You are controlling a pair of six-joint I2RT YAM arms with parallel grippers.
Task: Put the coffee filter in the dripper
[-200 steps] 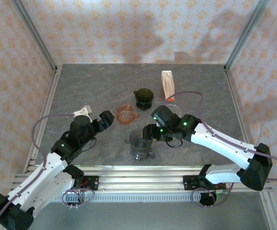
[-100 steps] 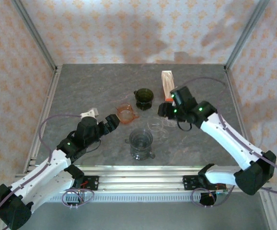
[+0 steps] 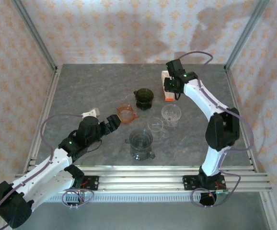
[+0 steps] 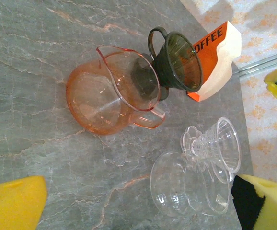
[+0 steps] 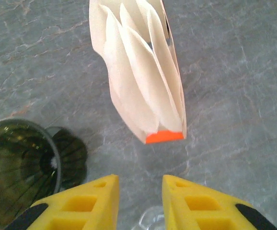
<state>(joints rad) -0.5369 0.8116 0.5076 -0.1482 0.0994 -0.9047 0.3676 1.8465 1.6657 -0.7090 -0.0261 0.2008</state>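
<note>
Your right arm has swung across the table (image 3: 90, 86) to the back. The right gripper (image 5: 139, 184), narrowed but empty, now hovers just short of the filter pack (image 5: 138, 72), fanned paper edges dead ahead, ready for picking. The green dripper (image 5: 18, 163) sits to its left, with bare stone to its right. The left gripper (image 4: 138, 196) gapes idle.

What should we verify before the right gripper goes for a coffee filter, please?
1. Right gripper empty, jaws apart: ok.
2. Filters fanned apart in the filter box: ok.
3. Filter box just ahead of that gripper: ok.
4. Green dripper upright, no filter inside: ok.
5. Left gripper open, away from the box: ok.
6. Whether one filter will separate alone: cannot tell.
</note>
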